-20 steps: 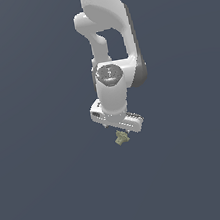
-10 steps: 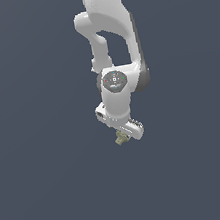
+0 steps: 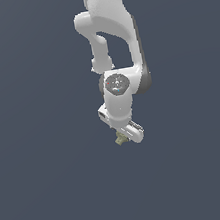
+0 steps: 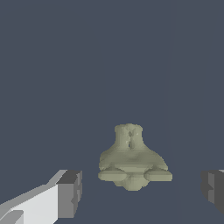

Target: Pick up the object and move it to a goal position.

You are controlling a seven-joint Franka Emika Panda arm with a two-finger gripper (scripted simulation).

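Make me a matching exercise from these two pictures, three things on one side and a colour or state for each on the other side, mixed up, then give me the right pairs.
Things:
1. lumpy object
2. robot arm
3. fingers

Descriptions:
A. white, reaching down from above
B. spread apart, touching nothing
C. olive green, sitting in the gap

Pairs: 1-C, 2-A, 3-B

Exterior view distant, facing arm (image 3: 114, 45), wrist view close, both showing object (image 3: 120, 139)
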